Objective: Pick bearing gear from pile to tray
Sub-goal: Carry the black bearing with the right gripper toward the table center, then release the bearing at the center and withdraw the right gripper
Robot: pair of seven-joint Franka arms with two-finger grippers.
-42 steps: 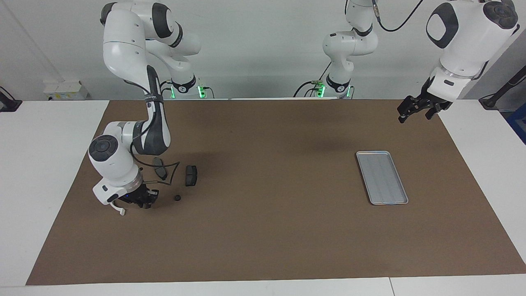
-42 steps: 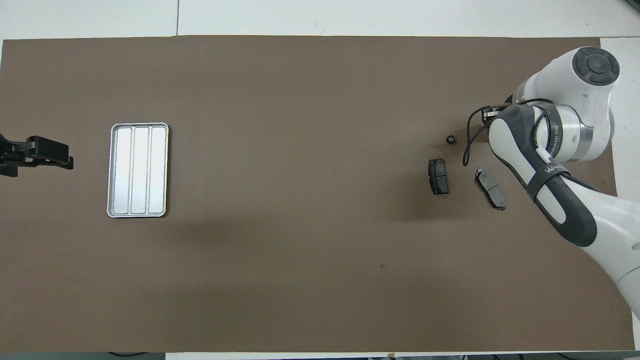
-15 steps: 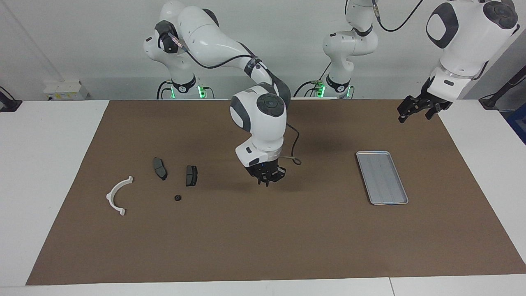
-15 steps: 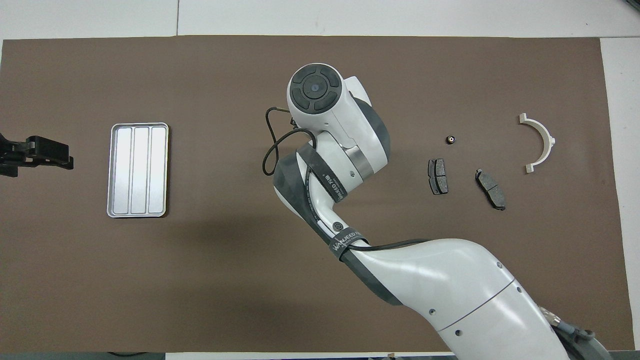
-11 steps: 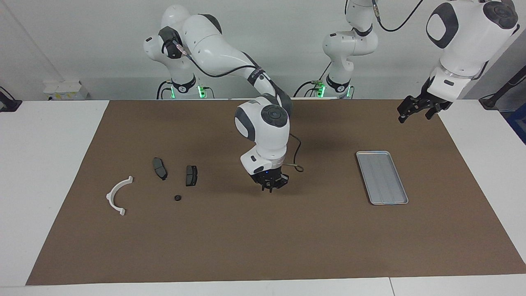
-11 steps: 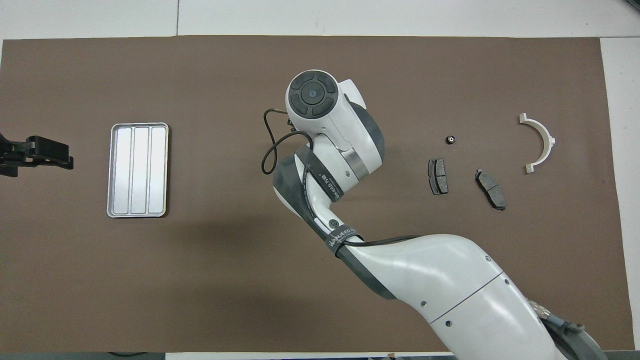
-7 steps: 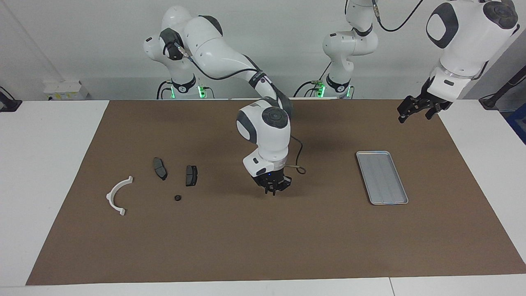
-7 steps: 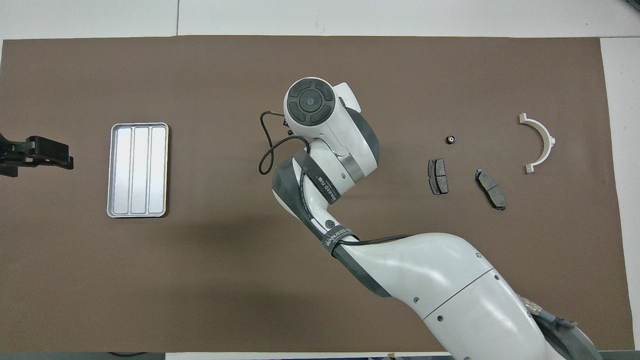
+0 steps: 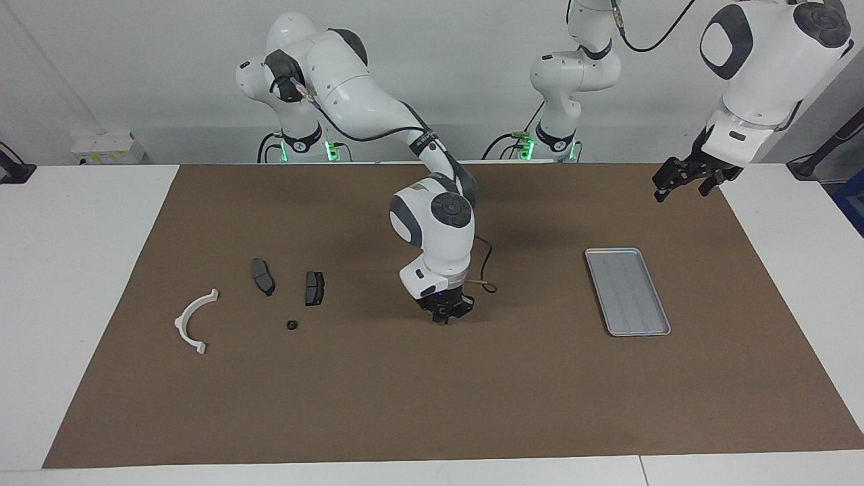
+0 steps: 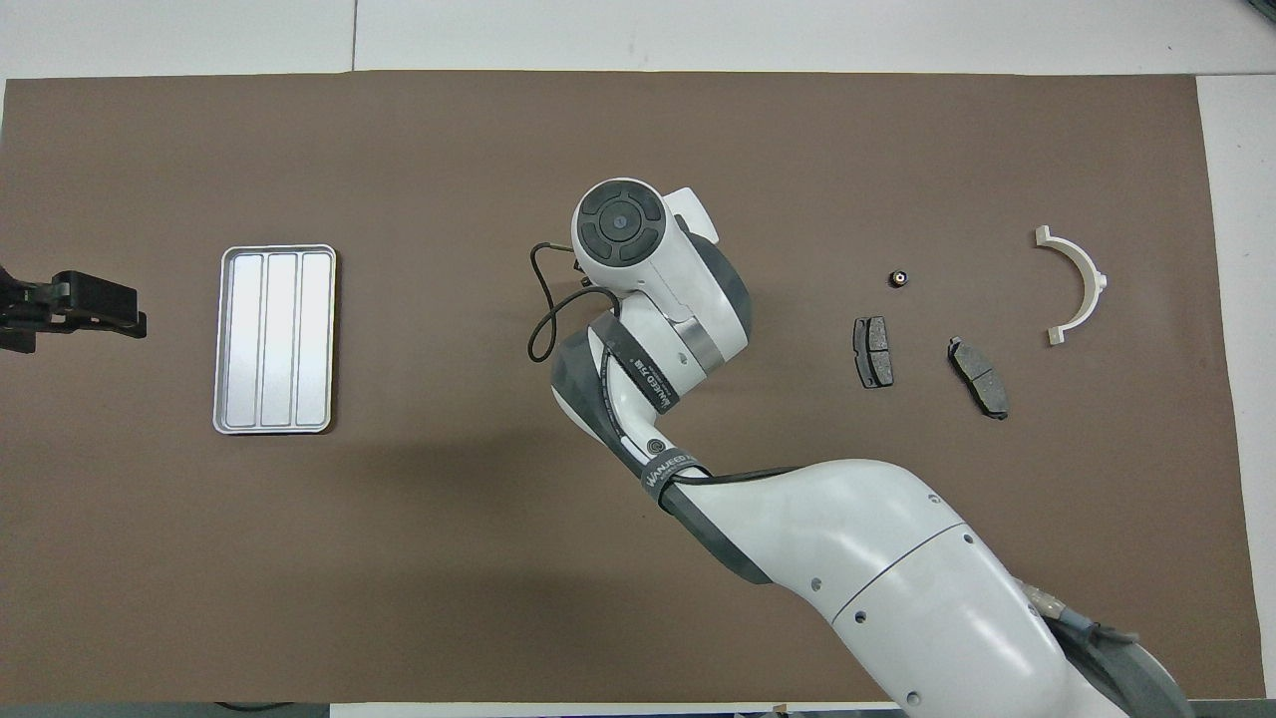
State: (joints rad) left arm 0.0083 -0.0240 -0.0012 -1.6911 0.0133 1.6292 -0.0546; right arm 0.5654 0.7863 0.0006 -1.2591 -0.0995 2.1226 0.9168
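Pile near right arm's end

Pile toward right arm's end, tray toward left arm's end

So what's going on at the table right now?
The right gripper is shut and low over the middle of the brown mat, between the pile and the tray. Whether it holds a small part cannot be seen. The tray is bare. The white bracket, two brake pads and a small black round piece lie at the right arm's end. The left gripper waits open, raised at its own end.
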